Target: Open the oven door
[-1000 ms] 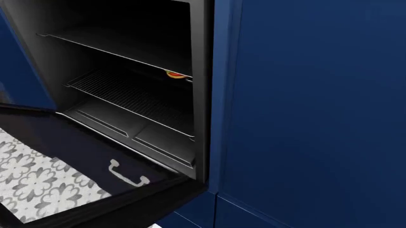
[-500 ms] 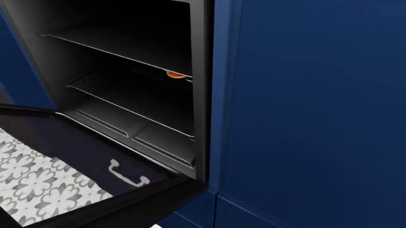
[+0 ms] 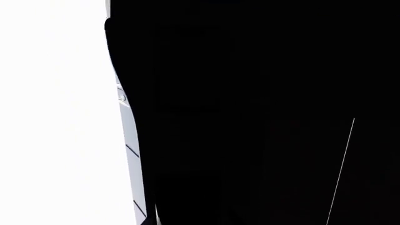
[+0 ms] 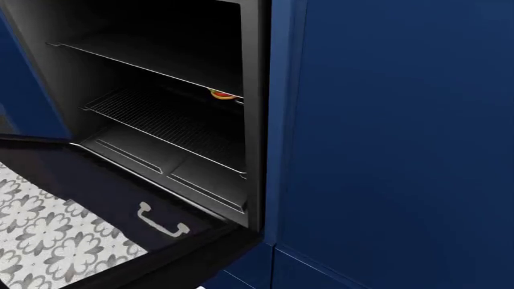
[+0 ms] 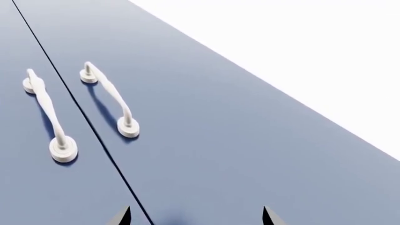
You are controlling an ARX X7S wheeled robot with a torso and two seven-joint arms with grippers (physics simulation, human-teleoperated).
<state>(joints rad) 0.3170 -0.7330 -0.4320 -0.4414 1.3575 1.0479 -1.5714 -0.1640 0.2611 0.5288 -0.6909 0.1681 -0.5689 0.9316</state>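
In the head view the oven door [image 4: 88, 180] hangs open at the lower left, swung down from the black oven cavity [image 4: 161, 90]. Through its dark glass I see patterned floor tiles and a small white handle [image 4: 161, 221]. The door's bar handle is out of view. The left wrist view is mostly black surface [image 3: 262, 112], and no fingers can be made out there. My right gripper [image 5: 195, 218] is open, its two dark fingertips [image 5: 125, 216] wide apart, facing a blue cabinet front with nothing between them. Neither arm shows in the head view.
Wire racks [image 4: 161, 123] span the oven cavity, and a small orange-red object [image 4: 222, 94] sits at the back right. A tall navy cabinet panel [image 4: 386, 144] stands right of the oven. Two white curved handles [image 5: 109, 101] flank a door seam in the right wrist view.
The oven door has swung down slightly further, and more floor tile shows through its glass. The rest is unchanged.
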